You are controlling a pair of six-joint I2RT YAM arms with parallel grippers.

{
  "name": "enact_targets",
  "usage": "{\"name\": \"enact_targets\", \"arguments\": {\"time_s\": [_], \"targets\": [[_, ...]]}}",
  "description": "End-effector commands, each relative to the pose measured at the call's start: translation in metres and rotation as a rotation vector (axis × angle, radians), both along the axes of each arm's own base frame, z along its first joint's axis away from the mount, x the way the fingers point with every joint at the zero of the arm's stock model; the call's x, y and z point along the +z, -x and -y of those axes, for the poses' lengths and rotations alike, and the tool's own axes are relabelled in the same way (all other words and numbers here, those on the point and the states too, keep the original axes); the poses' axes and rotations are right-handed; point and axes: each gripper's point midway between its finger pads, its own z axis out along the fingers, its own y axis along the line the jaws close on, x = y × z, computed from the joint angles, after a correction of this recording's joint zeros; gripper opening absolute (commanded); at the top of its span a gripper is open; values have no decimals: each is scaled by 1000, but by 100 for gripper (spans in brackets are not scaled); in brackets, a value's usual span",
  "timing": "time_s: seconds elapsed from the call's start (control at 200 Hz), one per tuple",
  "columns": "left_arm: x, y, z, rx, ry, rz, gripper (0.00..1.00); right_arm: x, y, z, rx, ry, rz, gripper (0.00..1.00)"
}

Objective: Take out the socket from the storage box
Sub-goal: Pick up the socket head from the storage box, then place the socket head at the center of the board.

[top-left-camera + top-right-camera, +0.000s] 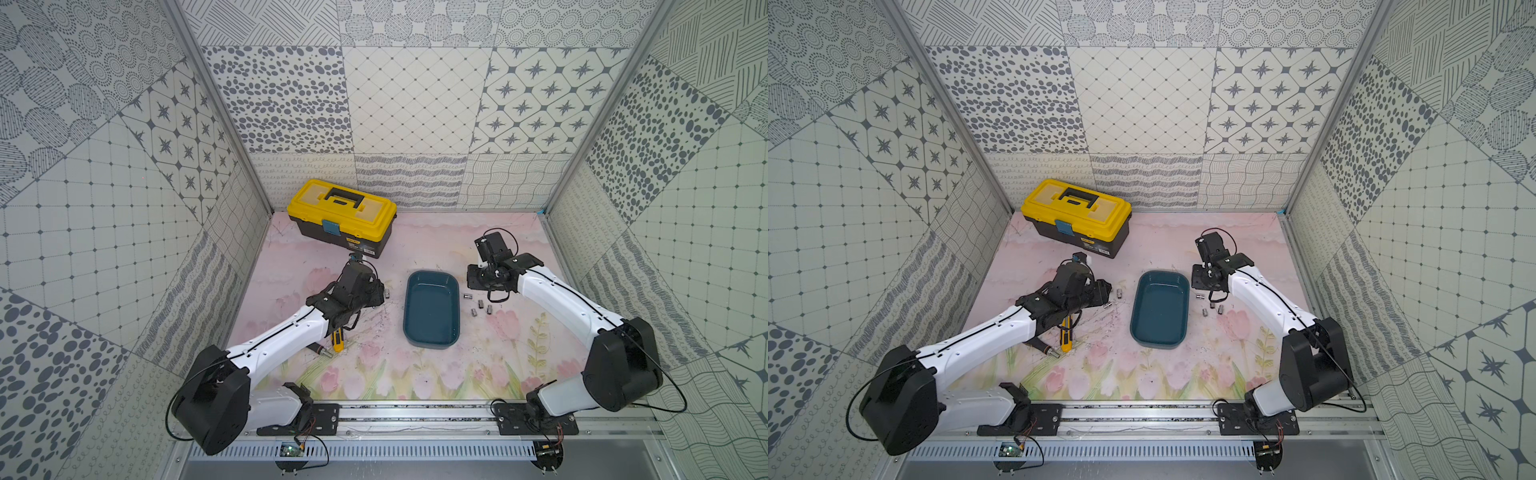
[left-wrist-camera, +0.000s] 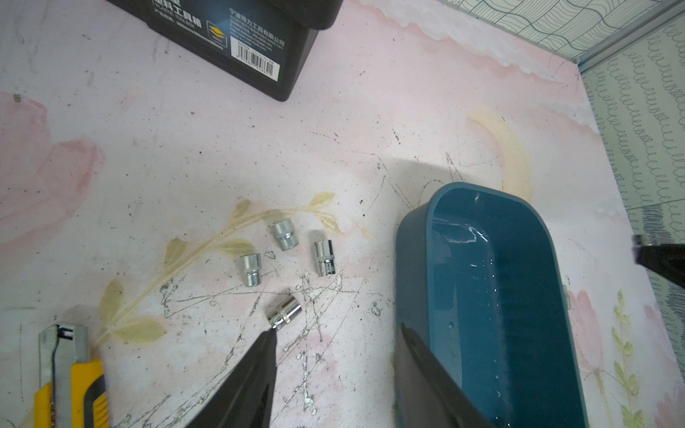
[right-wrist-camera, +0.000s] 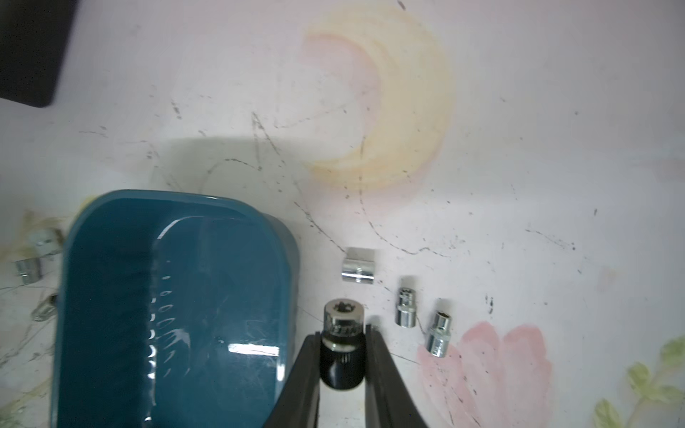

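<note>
Socket (image 3: 341,326) over the scratched pink floral surface (image 1: 415,249), patterned walls (image 1: 415,104) around, at 2 o'clock of the storage box (image 1: 432,311), pinched by the right gripper (image 3: 343,335), long axis along its fingers, toothed end outward. Left gripper (image 2: 338,329) half-spread, empty.

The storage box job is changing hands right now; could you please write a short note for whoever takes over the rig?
Left tool: open and empty, over the table next to four loose sockets.
Right tool: shut on a socket, outside the storage box and close to its wall.
Done: the box looks empty in both top views. Four other sockets lie on the table near the right tool.
Left: probably just set the held socket down and release it.
</note>
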Motion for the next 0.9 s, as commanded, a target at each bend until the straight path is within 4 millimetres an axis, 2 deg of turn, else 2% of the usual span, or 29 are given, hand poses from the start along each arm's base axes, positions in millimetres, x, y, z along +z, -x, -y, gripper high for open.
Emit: {"name": "enact_targets", "arguments": {"time_s": [0.0,0.09,0.38,0.896], "targets": [[3,-1,4,-20,13,1,56,-27,-7,11,18,12,-35,18],[2,0,3,-20,7,0,56,-44,-9,19,-7,23,-67,18],[8,-3,3,-24,-10,13,56,-74,-18,37,-64,58,-95,20],[7,-2,4,-25,-4,7,56,-88,-18,54,-104,32,-108,20]]}}
